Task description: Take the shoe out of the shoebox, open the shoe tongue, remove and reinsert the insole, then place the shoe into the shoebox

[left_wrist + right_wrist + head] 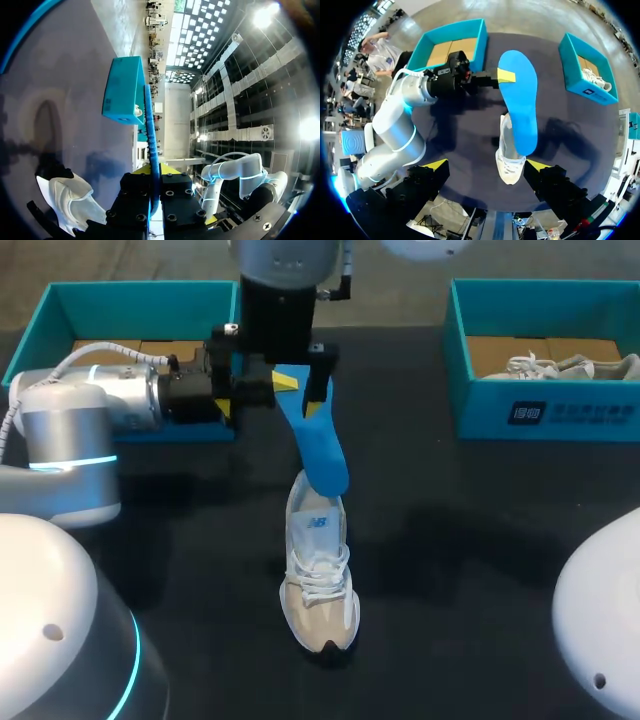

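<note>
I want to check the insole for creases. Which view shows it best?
The right wrist view: the insole shows its broad blue face. The head view shows it foreshortened, held by the left claw; the left wrist view shows only its thin edge.

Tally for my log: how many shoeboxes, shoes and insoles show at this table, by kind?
shoeboxes: 2
shoes: 2
insole: 1
total: 5

two shoeboxes (140, 292) (480, 400), two shoes (318, 585) (572, 367), one insole (320, 445)
</note>
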Tool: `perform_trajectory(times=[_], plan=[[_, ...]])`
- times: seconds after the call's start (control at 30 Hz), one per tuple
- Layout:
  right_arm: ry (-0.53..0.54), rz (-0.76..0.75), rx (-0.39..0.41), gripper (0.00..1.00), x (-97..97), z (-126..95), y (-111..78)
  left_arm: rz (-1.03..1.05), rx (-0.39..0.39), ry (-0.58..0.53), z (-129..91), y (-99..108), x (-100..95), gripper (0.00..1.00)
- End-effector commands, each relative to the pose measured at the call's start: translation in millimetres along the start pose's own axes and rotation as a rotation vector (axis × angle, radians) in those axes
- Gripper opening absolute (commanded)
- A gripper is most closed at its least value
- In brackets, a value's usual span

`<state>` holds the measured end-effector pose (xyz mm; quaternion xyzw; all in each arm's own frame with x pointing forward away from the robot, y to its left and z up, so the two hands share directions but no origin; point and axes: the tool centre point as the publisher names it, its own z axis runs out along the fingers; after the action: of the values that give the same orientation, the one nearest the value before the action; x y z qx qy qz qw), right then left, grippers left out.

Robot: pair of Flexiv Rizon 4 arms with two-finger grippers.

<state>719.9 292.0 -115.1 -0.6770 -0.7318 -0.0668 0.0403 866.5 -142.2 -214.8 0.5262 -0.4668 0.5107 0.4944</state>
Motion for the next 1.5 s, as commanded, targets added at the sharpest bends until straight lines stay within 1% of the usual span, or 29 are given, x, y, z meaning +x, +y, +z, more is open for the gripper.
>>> perform_trajectory(times=[0.03,0.1,0.27,0.5,0.53,0.63,0.67,0.8,0.83,0.87,1.1,1.23,1.3,1.5], plan=[[0.037,-0.004,-0.006,1.0,0.1,-1.1,-0.8,0.004,0.005,0.005,-1.4,1.5,2.4,0.0],[0.058,0.0,-0.011,1.0,-2.5,-2.0,-1.3,0.007,0.004,0.006,-2.2,1.9,3.3,0.0],[0.151,0.019,-0.022,1.0,-14.7,-6.4,-2.8,0.017,0.002,0.009,-6.7,1.6,7.8,0.0],[0.303,0.022,-0.034,1.0,-29.5,-12.6,-2.6,0.032,-0.002,0.022,-12.1,3.7,14.1,0.0],[0.334,0.024,-0.034,1.0,-31.6,-13.2,-2.4,0.033,-0.002,0.023,-12.8,3.9,14.4,0.0],[0.361,0.026,-0.035,1.0,-35.4,-14.1,-1.7,0.035,-0.003,0.025,-14.5,4.2,15.2,0.0],[0.402,0.022,-0.03,1.0,-38.2,-13.9,-0.8,0.038,-0.003,0.028,-15.8,4.7,16.6,0.0],[0.469,0.031,-0.022,1.0,-44.7,-13.1,0.6,0.043,-0.007,0.034,-18.3,5.6,19.5,0.0],[0.469,0.031,-0.022,1.0,-44.7,-13.1,0.6,0.043,-0.007,0.034,-18.3,5.6,19.5,0.0],[0.5,0.033,-0.018,1.0,-47.5,-12.7,1.0,0.048,-0.009,0.036,-19.6,6.6,21.2,0.0],[0.59,0.046,-0.019,1.0,-57.5,-12.0,1.3,0.063,-0.019,0.041,-24.2,10.3,26.6,0.0],[0.626,0.053,-0.022,1.0,-63.0,-11.2,1.2,0.068,-0.022,0.042,-26.5,11.6,28.3,0.0],[0.676,0.052,-0.022,1.0,-68.3,-10.2,1.2,0.072,-0.023,0.045,-29.4,12.8,30.6,0.0],[0.736,0.065,-0.013,1.0,-77.1,-5.4,3.2,0.083,-0.022,0.051,-37.1,14.4,36.9,0.0]])
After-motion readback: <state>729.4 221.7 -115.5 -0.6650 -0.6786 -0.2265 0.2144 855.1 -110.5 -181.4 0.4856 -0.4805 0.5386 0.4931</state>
